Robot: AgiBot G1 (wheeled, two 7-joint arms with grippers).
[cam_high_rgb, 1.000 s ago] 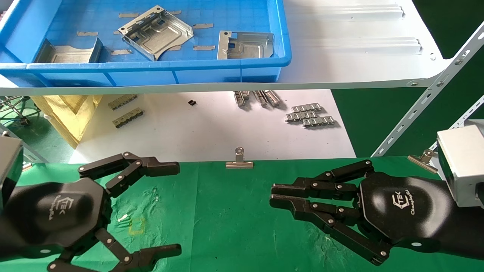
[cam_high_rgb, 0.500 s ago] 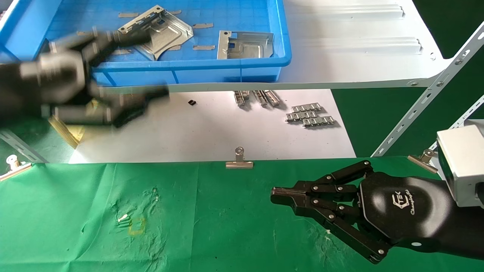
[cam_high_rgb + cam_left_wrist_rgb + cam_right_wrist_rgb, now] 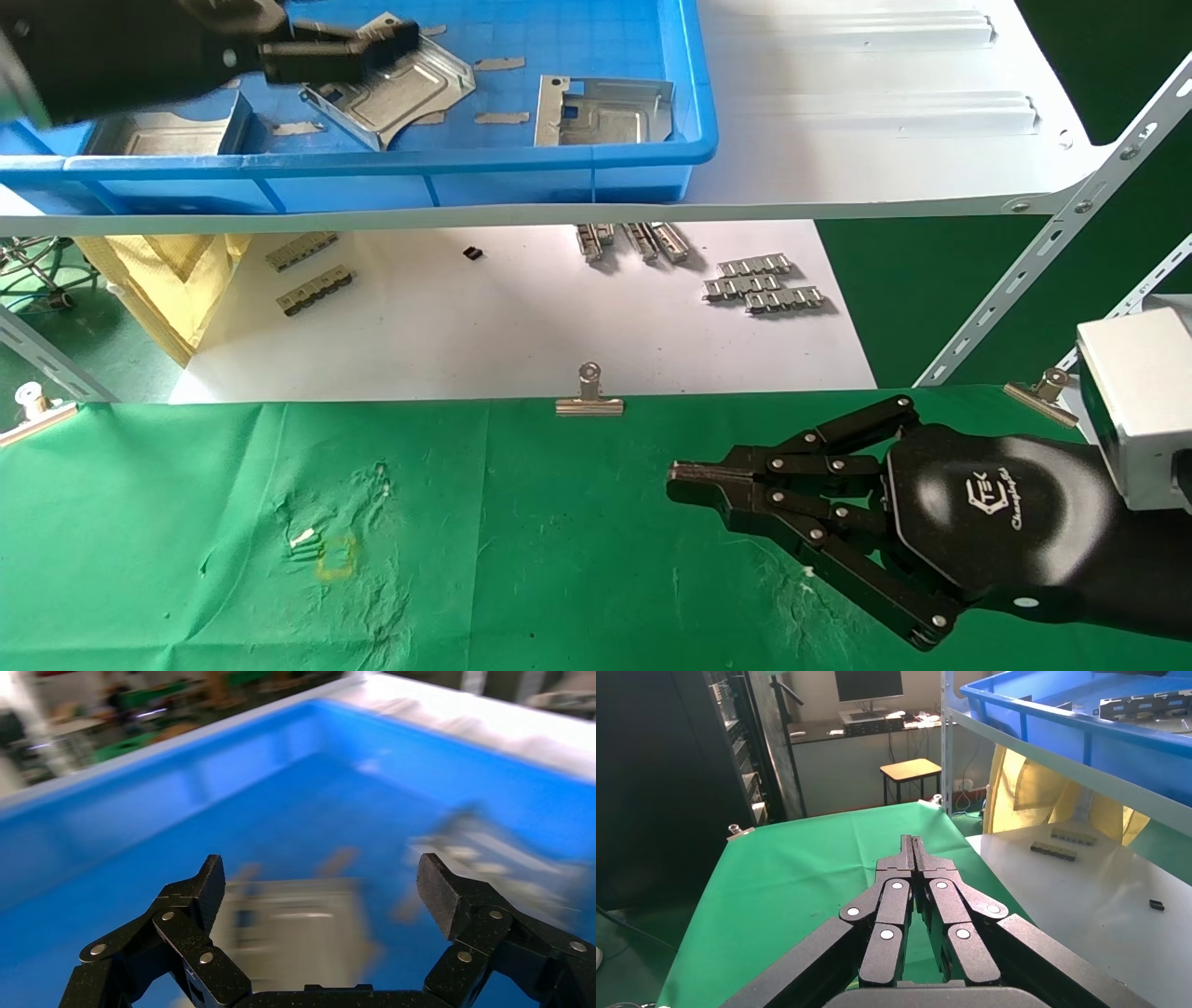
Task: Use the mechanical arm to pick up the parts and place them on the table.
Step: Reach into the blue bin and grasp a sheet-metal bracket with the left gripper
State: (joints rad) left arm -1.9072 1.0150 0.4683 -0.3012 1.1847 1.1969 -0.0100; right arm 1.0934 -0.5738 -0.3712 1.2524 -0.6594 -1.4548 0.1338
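Three silver parts lying in the blue bin on the far shelf, left gripper hovering over them with jaws released, right gripper sitting clenched above the green counter.

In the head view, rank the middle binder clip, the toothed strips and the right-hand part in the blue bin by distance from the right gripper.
From the right gripper, shut over the table:
1. Binder clip, at the cloth's far edge.
2. Toothed strips, on the white sheet beyond.
3. Part, up in the blue bin.
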